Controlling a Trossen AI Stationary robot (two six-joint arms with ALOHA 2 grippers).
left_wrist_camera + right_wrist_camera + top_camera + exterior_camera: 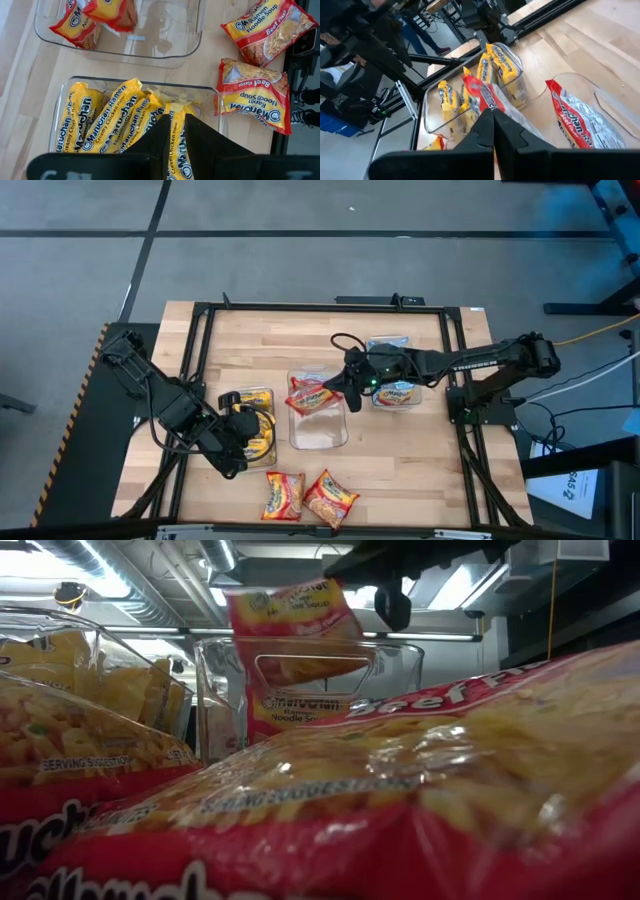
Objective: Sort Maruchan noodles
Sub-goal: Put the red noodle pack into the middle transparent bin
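The right arm reaches across the table from its base at the right edge, stretched nearly level, with the right gripper [343, 387] over the middle tray [318, 423]. Its fingers are pinched fully together on a red packet [310, 395] that hangs above the tray's open top – in the low view this packet [290, 632] dangles over the clear rim, with another red packet [300, 705] standing inside the tray.

The left arm is folded low at the table's left side, the left gripper [243, 442] above the left tray [248, 395]. Its fingers [200, 137] stand close together, empty, above the yellow packets [102, 125] filling that tray.

Two red packets [305, 495] lie loose on the wood at the front edge. A right tray [392, 385] beside the right arm holds blue-edged packets – partly hidden by the arm.
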